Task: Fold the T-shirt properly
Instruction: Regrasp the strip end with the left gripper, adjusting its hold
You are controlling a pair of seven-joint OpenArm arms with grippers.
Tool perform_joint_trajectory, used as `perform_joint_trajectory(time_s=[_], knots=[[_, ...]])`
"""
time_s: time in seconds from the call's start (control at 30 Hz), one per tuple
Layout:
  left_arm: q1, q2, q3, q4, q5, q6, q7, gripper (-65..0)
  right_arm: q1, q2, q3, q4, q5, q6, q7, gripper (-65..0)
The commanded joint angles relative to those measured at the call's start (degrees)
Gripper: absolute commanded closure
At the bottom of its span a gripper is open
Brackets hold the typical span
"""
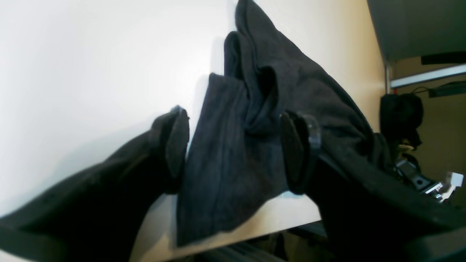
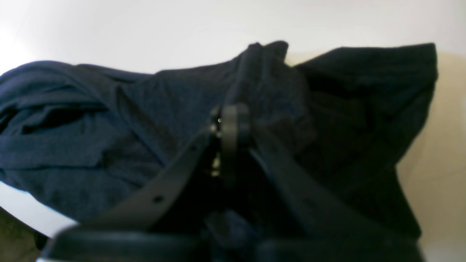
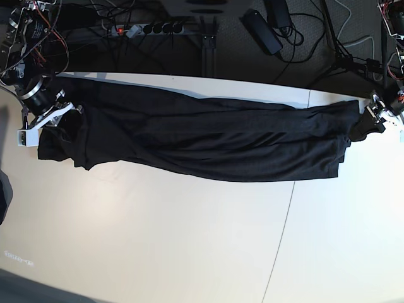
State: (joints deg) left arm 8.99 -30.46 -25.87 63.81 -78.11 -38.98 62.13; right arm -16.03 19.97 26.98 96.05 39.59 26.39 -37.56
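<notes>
— Where is the T-shirt (image 3: 202, 142) lying?

— Stretched in a long, rumpled band across the far part of the pale table (image 3: 189, 240), running from my right arm on the base view's left to my left arm on its right. One end reaches the table's edge, and a bunch of cloth stands up in folds there.

— Your left gripper (image 1: 235, 153)?

— My left jaws stand wide apart. A fold of the dark cloth sits between the two pads, but neither pad is pressing it.

— And the right gripper (image 2: 229, 125)?

— My right jaws are pressed together over the crumpled cloth at the other end. Whether fabric is pinched between the tips, I cannot tell; the wrist view is too dark and blurred there.

— Any box or bin?

— I see only cloth on the tabletop.
</notes>
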Motion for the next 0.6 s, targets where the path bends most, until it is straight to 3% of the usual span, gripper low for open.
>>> perform_joint_trajectory(time_s=[0.0, 0.43, 0.57], knots=[[-0.9, -1.2, 0.0, 0.5, -0.1, -1.0, -0.6, -42.7, 0.3, 0.8, 0.3, 0.8, 1.0, 3.9, 1.2, 0.0], [-4.2, -0.1, 5.8, -1.9, 0.1, -1.0, -0.3, -42.7, 0.3, 0.8, 0.3, 0.8, 1.3, 3.9, 0.3, 0.0], [-4.2, 1.0, 6.3, -1.9, 2.7, -1.0, -0.5, -42.7, 0.3, 0.8, 0.3, 0.8, 1.4, 3.9, 0.3, 0.0]])
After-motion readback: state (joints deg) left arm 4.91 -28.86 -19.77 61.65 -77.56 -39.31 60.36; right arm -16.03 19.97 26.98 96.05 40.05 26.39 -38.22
